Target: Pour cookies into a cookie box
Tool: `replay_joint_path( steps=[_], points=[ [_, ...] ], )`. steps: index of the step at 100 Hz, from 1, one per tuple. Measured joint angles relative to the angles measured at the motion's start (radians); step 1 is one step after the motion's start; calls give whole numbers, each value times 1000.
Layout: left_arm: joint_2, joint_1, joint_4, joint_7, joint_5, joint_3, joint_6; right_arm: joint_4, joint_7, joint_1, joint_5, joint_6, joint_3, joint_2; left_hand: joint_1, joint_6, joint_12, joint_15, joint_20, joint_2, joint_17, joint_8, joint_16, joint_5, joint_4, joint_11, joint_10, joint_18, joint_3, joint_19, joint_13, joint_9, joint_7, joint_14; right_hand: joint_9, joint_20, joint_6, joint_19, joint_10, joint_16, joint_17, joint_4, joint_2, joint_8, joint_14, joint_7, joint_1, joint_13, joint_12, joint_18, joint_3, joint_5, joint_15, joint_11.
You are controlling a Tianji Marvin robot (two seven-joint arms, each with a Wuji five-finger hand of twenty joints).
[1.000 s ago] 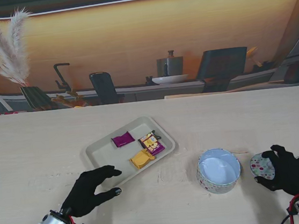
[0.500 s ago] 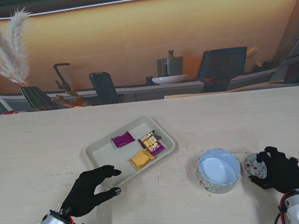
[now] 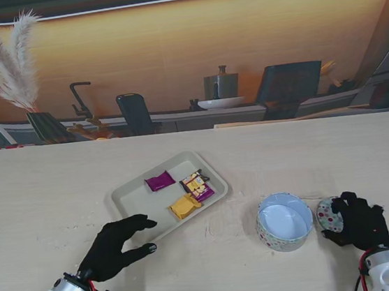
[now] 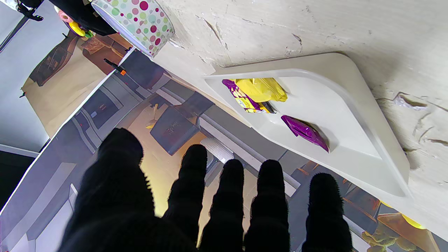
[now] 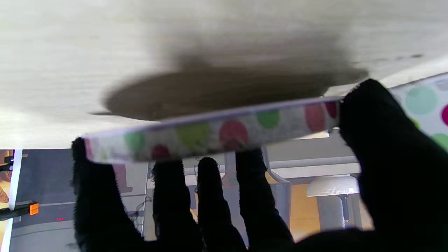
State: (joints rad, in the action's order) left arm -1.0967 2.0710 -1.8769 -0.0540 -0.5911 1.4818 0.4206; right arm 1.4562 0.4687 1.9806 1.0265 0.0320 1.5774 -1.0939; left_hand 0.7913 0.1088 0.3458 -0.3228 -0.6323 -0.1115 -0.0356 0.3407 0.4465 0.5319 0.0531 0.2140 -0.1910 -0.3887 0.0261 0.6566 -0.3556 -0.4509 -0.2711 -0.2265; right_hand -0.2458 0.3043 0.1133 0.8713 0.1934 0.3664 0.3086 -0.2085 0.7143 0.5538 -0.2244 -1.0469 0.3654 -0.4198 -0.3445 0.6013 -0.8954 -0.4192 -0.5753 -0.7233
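Observation:
A beige tray (image 3: 133, 194) (image 4: 350, 101) holds a purple cookie packet (image 3: 160, 181) (image 4: 305, 131), a yellow packet (image 3: 184, 206) (image 4: 260, 89) and a purple-yellow packet (image 3: 198, 186). The round polka-dot cookie box (image 3: 285, 221) (image 4: 134, 21) stands open, to the right of the tray. My left hand (image 3: 115, 247) (image 4: 196, 206) is open, fingers spread at the tray's near corner. My right hand (image 3: 361, 223) (image 5: 245, 196) is shut on the box's polka-dot lid (image 3: 327, 215) (image 5: 210, 134), held just above the table right of the box.
The pale wooden table (image 3: 308, 153) stretches to a backdrop picture of a kitchen. Dried pampas grass (image 3: 6, 68) stands at the far left.
My right hand has drawn the lid leftward, closer to the box, and lowered it. The left hand has stayed put by the tray.

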Motion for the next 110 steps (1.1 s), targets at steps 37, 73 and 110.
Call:
replay_joint_path(
  steps=[37, 73, 110],
  points=[
    [0, 1, 0, 0, 0, 0, 0, -24, 9, -21, -2, 1, -17, 3, 0, 0, 0, -1, 0, 0, 0, 7, 0, 0, 0, 0, 0, 0, 0, 0, 0, 0, -1, -2, 1, -30, 19, 100, -23, -17, -119, 110, -274, -89, -5, 77, 47, 41, -2, -298, -59, -34, 45, -8],
    [0, 0, 0, -1, 0, -1, -1, -24, 20, -20, -23, 27, -15, 0, 0, 0, 0, -1, 0, 0, 0, 7, 0, 0, 0, 0, 0, 0, 0, 0, 0, 0, -1, -2, 1, -48, 51, 114, -48, -37, -162, 133, -384, -112, 27, 194, -13, 72, 1, -279, -3, -91, 81, 7],
    [0, 0, 1, -5, -3, 0, 0, 47, 47, 31, 13, 93, 23, -10, 0, 0, 0, -1, 0, 0, 0, 7, 0, 0, 0, 0, 0, 0, 0, 0, 0, 0, -1, -2, -29, -35, 18, 160, -51, -38, -156, 142, -382, -160, 27, 238, -28, 72, 2, -261, 0, -143, 83, 13]
  ],
)
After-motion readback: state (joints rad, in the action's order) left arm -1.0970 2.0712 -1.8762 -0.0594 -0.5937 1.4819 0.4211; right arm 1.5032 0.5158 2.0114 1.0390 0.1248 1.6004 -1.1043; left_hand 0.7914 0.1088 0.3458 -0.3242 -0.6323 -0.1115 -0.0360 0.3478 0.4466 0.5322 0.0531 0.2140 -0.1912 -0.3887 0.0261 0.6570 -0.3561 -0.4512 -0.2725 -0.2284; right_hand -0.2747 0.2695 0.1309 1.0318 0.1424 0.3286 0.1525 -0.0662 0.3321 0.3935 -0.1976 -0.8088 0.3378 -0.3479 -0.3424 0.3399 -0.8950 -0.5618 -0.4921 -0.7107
